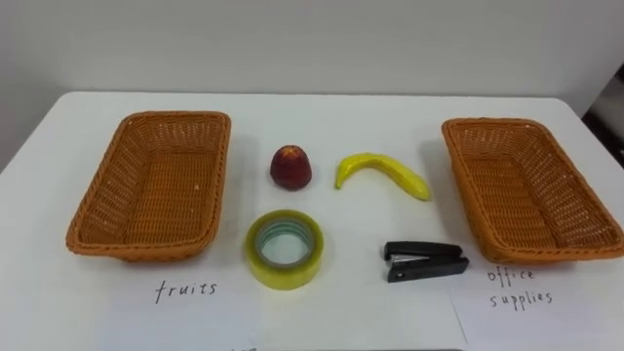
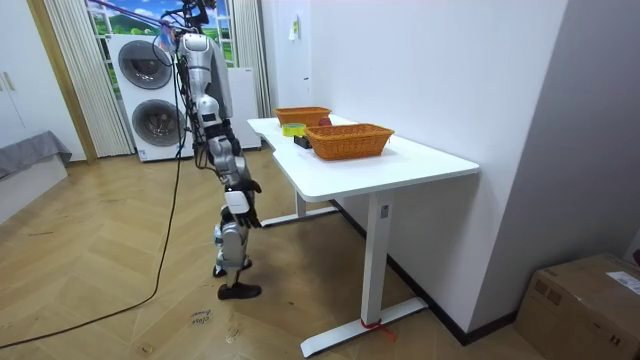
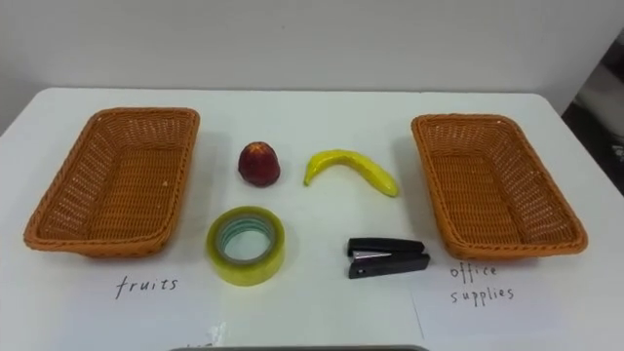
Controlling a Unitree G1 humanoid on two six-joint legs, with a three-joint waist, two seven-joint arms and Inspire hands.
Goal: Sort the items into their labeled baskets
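Observation:
On the white table (image 1: 322, 312), a red apple (image 1: 292, 168) and a yellow banana (image 1: 381, 174) lie in the middle. Nearer me are a yellow-green roll of tape (image 1: 284, 250) and a black stapler (image 1: 424, 261). An empty wicker basket (image 1: 90, 226) sits at the left above a handwritten "fruits" label (image 1: 186, 290). A second empty wicker basket (image 1: 597, 226) sits at the right by an "office supplies" label (image 1: 520, 289). In the room view I stand at the table's long side, and my right hand (image 2: 243, 186) hangs low beside me.
Beyond the table's far edge is a plain white wall (image 1: 312, 44). Behind me in the room view stand stacked washing machines (image 2: 145, 95). A cardboard box (image 2: 585, 305) sits on the wooden floor at the room view's right.

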